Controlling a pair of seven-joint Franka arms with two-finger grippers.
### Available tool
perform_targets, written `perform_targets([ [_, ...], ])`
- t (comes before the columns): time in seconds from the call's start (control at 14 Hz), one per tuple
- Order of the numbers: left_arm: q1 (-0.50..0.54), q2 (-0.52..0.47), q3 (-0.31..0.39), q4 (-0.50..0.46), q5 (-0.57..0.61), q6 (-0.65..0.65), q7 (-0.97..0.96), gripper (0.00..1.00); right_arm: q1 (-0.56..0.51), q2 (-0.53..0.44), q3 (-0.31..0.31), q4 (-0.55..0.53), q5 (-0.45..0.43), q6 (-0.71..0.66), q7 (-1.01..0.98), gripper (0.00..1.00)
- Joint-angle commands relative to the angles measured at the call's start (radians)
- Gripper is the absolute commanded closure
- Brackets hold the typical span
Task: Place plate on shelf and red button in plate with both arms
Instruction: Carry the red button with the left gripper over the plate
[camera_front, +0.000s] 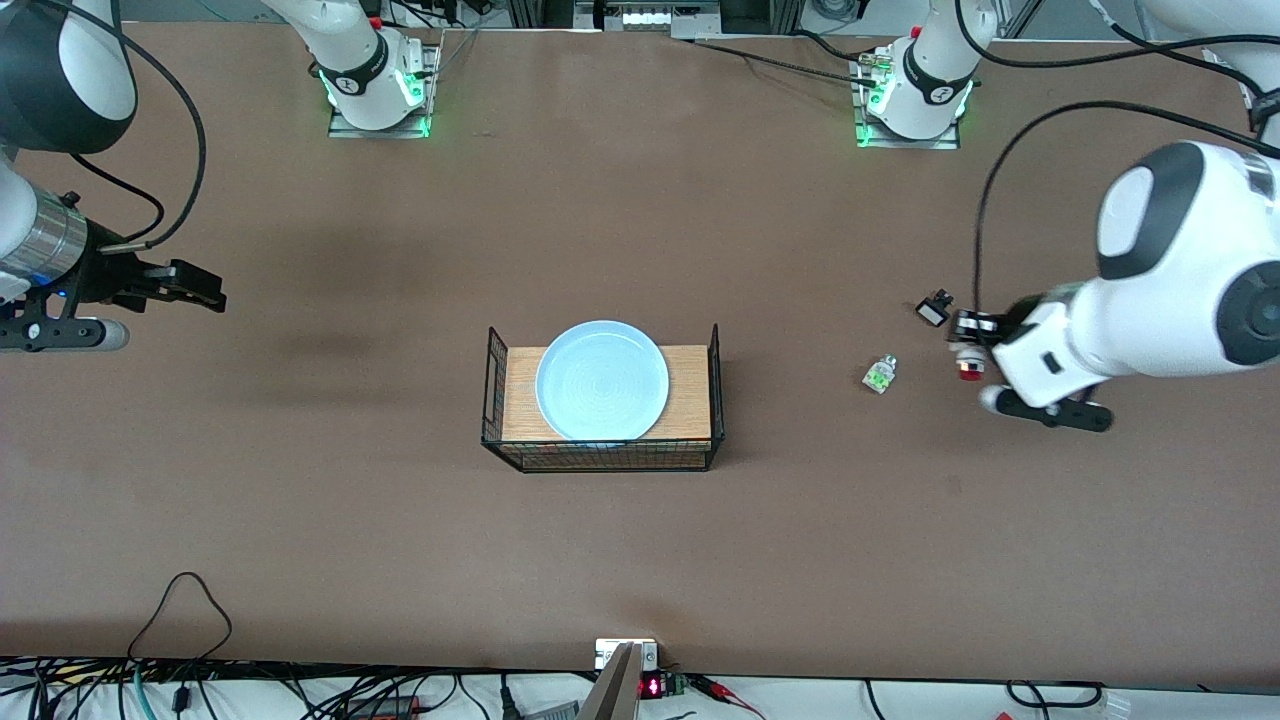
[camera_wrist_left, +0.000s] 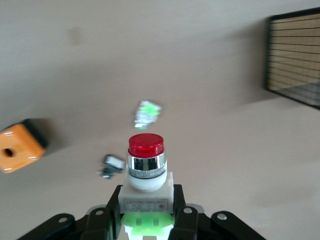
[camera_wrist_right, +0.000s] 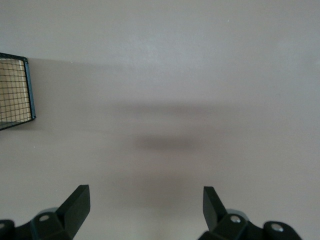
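Observation:
The pale light-blue plate (camera_front: 601, 380) lies flat on a wooden board inside a black wire basket (camera_front: 600, 460) at mid-table. My left gripper (camera_front: 966, 345) is shut on the red button (camera_front: 969, 370), held over the table toward the left arm's end. In the left wrist view the button (camera_wrist_left: 146, 165) stands out from the gripper (camera_wrist_left: 146, 216), red cap outward, with the white body clamped between the fingers. My right gripper (camera_front: 195, 288) is open and empty over bare table toward the right arm's end. Its fingers (camera_wrist_right: 79, 204) stand wide apart.
A white-green part (camera_front: 880, 373) and a black-and-white part (camera_front: 933, 309) lie on the table beside the left gripper. Both show in the left wrist view, the white-green part (camera_wrist_left: 148, 113) and the black-and-white part (camera_wrist_left: 113, 165). An orange block (camera_wrist_left: 18, 148) lies there too.

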Motion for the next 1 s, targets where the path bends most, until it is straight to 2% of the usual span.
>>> perform_targets([
  [0.0, -0.048, 0.037, -0.098, 0.081, -0.015, -0.011, -0.164, 0.84, -0.002, -0.019, 0.006, 0.023, -0.007, -0.002, -0.013, 0.00],
  [0.21, -0.211, 0.095, -0.103, 0.149, -0.009, 0.079, -0.349, 0.84, -0.002, -0.033, 0.006, 0.024, -0.005, -0.003, -0.005, 0.00],
  [0.5, -0.371, 0.160, -0.098, 0.150, -0.001, 0.349, -0.586, 0.84, -0.002, -0.036, 0.009, 0.024, -0.008, -0.008, 0.003, 0.00],
  [0.64, -0.426, 0.201, -0.092, 0.150, 0.011, 0.461, -0.608, 0.84, -0.002, -0.036, 0.006, 0.025, -0.008, -0.008, 0.003, 0.00],
  [0.93, -0.492, 0.293, -0.086, 0.149, 0.121, 0.645, -0.611, 0.83, -0.003, -0.036, 0.004, 0.024, -0.008, -0.008, 0.003, 0.00],
])
